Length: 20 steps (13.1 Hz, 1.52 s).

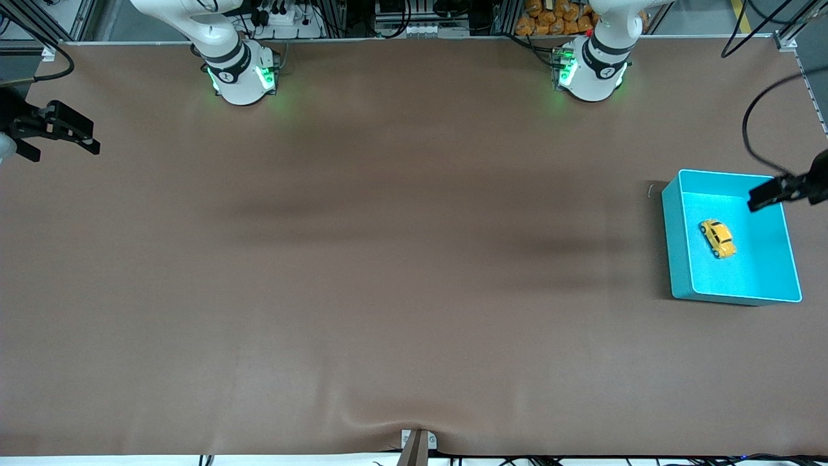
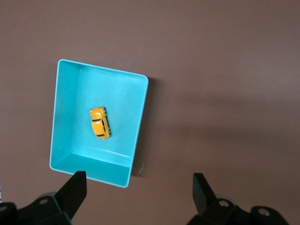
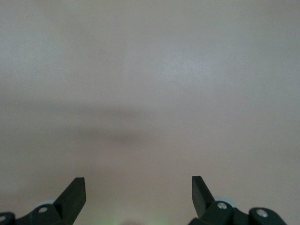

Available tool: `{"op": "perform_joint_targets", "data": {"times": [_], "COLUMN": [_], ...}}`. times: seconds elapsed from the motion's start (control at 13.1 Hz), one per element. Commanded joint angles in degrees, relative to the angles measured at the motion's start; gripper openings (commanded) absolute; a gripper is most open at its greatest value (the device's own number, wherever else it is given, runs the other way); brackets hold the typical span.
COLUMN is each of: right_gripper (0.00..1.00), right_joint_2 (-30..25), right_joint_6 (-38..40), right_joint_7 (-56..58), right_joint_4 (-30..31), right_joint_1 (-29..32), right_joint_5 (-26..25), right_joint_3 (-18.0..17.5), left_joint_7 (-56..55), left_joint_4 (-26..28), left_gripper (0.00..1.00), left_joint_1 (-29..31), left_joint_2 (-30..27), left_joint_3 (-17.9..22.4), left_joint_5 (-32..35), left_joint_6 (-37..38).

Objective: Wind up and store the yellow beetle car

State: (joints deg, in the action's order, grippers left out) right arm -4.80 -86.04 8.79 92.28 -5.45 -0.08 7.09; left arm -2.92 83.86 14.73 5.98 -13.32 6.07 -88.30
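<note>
The yellow beetle car (image 1: 717, 237) sits in the turquoise bin (image 1: 679, 246), at seven o'clock below the gaping left gripper (image 1: 766, 194); right gripper (image 1: 61, 139) waits, spread.

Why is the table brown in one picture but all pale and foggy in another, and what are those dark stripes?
Front view: the table looks even brown, with soft dark bands that are probably arm shadows. Right wrist view: washed-out pale, with one faint smudge of shadow. Left wrist view: sharp and rich, the yellow beetle car crisp inside the turquoise bin.
</note>
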Motion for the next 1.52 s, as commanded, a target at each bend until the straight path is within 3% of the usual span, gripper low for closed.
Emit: {"op": "perform_joint_targets", "data": {"times": [0.0,0.23,0.46,0.69,1.07,1.45], "right_gripper": [1.00,1.00,1.00,1.00,1.00,1.00], "right_joint_2": [-0.04,-0.04,-0.04,-0.04,-0.04,0.05], "right_joint_6": [0.44,0.44,0.44,0.52,0.61,0.70], "right_joint_7": [-0.35,-0.35,-0.26,-0.26,-0.26,-0.26], "right_joint_4": [-0.17,-0.17,-0.17,-0.08,0.01,0.01], "right_joint_1": [0.61,0.61,0.70,0.87,0.96,0.88], "right_joint_5": [-0.45,-0.45,-0.45,-0.36,-0.45,-0.36], "right_joint_3": [-0.59,-0.59,-0.68,-0.59,-0.59,-0.59], "left_joint_7": [0.28,0.02,-7.43,-7.45,-7.37,-7.54], "left_joint_4": [-3.53,-3.44,-3.09,-2.13,-1.78,-1.69], "left_gripper": [1.00,1.00,1.00,1.00,1.00,1.00], "left_joint_1": [-0.58,-2.16,-6.11,-7.61,-7.70,-7.79], "left_joint_2": [-2.10,-4.05,-4.93,-5.28,-5.98,-5.90], "left_joint_3": [-2.66,-6.01,-5.93,-5.93,-5.49,-5.32], "left_joint_5": [-1.42,-1.50,-1.42,-2.03,-8.17,-7.57], "left_joint_6": [3.92,3.93,3.93,5.67,9.11,9.46]}}
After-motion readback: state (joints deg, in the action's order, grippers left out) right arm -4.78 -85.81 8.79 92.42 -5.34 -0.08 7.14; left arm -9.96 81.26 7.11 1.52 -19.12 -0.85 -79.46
